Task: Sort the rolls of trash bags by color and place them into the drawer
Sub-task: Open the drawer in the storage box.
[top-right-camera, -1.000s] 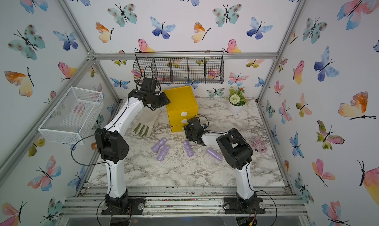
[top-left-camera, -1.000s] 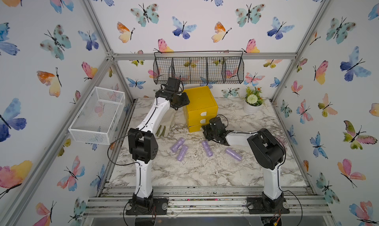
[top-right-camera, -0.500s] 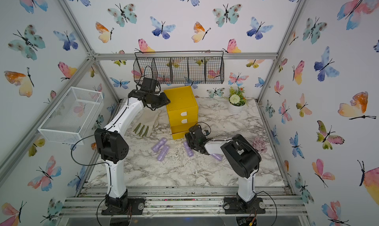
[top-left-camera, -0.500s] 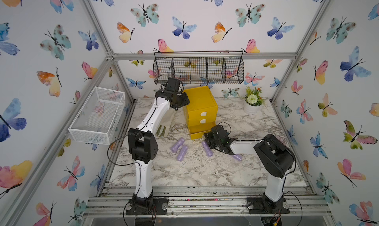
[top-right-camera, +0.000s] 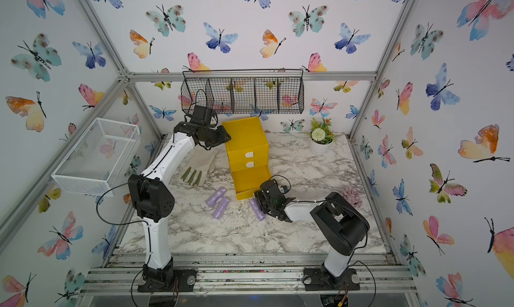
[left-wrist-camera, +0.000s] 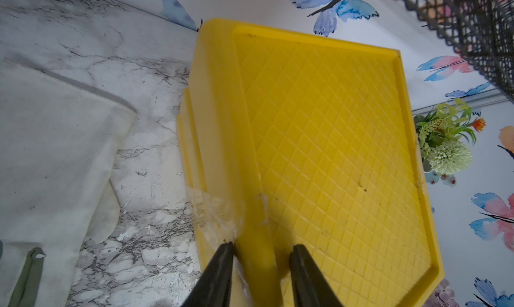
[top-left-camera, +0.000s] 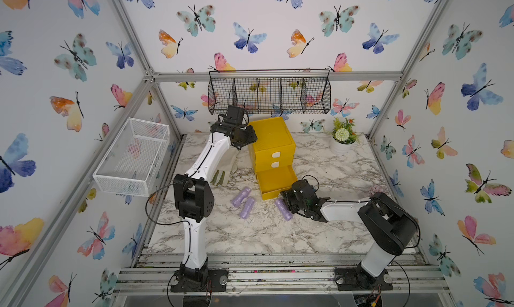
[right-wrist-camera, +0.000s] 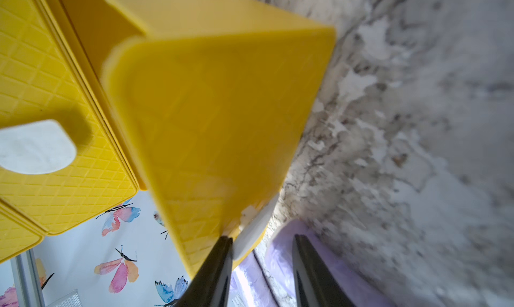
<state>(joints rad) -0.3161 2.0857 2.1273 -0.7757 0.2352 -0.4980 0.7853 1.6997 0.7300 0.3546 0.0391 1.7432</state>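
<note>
We see the yellow chest [top-left-camera: 271, 141] standing toward the back of the marble table [top-left-camera: 278, 236]. Its two upper drawers are shut, and its bottom drawer [top-left-camera: 274, 180] stands out toward the front.

The left tool [top-left-camera: 251, 137] is up at the chest's top corner, on the side where a pale glove [top-left-camera: 226, 163] lies flat on the table. In the left wrist view its fingers [left-wrist-camera: 222, 263] straddle the raised rim of the chest's top and pinch it.

The right tool [top-left-camera: 286, 201] sits low over the table at the front of the open drawer. In the right wrist view its fingers [right-wrist-camera: 219, 263] stand partly apart. The drawer's white tab [right-wrist-camera: 254, 230] lies against one of them, and a purple roll [right-wrist-camera: 278, 252] shows in the gap by the other. Whether the tab is actually gripped we cannot tell.

In both top views that purple roll lies on the table just beside the right tool, before the drawer's front corner. A second roll [top-left-camera: 241, 197] and a third roll [top-left-camera: 247, 207], also purple, lie close side by side further to the left, in front of the glove and apart from the drawer.
</note>
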